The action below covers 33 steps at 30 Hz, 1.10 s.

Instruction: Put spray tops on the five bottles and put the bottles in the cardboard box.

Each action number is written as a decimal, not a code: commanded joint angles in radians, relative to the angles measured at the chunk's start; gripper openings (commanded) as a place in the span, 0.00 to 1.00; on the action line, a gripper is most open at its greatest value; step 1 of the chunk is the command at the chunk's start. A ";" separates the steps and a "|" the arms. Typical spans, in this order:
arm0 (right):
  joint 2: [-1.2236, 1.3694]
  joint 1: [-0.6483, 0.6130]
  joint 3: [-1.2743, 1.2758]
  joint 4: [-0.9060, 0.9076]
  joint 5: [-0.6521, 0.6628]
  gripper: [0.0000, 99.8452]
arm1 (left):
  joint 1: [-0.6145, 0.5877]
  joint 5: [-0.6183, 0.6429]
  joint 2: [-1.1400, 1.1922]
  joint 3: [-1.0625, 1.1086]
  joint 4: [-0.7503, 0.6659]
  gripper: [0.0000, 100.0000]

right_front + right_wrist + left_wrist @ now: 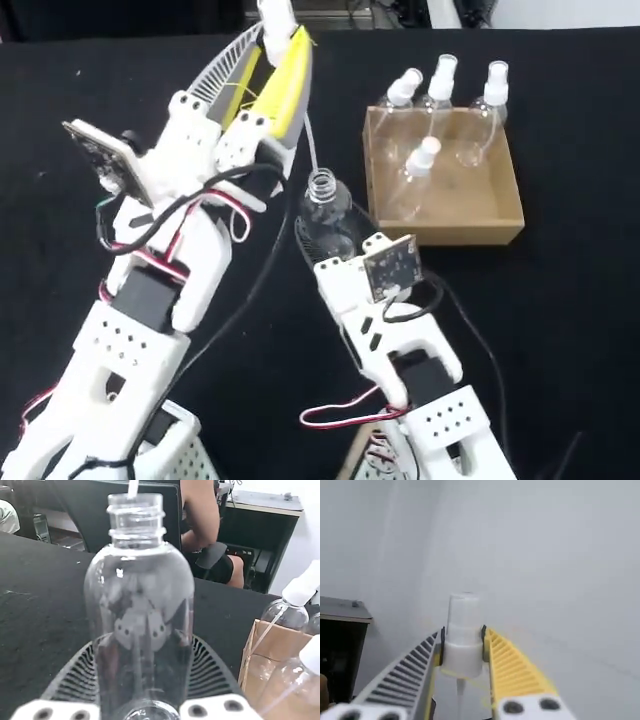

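Since the last bottle (142,580) is thin clear plastic and empty, it should be very light, slick and easy to dent or tip. A low hold around its body suits it, firm enough to resist the twist of capping but not to crush the wall. The right gripper (142,676) has it that way, its ribbed fingers (75,677) closed around the lower belly. The bottle is upright with its threaded neck open, held above the black table (560,330) just left of the near-left corner of the cardboard box (500,215). The left gripper (463,647) is raised beyond the bottle, its grey and yellow fingers pinched narrow on the white collar of the spray top (462,625). That is the stiff part to hold. The dip tube (311,140) is slender and bendy, and hangs down toward the bottle's mouth. I cannot tell whether its tip has entered the mouth, and I judge it needs threading in before the collar will seat. Four capped bottles (420,165) are already in the box, three upright along the far wall and one leaning nearer. The table covering looks matte. A plain white wall (545,555) and a dark cabinet (340,630) lie beyond.
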 commanded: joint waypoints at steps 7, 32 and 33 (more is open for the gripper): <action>-0.027 -0.009 -0.013 -0.028 -0.006 0.01 | 0.024 -0.009 0.003 -0.025 -0.017 0.03; -0.028 -0.008 -0.019 -0.028 -0.015 0.01 | 0.120 -0.009 -0.308 0.358 0.161 0.23; -0.028 -0.008 -0.019 -0.028 -0.015 0.01 | 0.120 -0.009 -0.322 0.367 0.161 0.22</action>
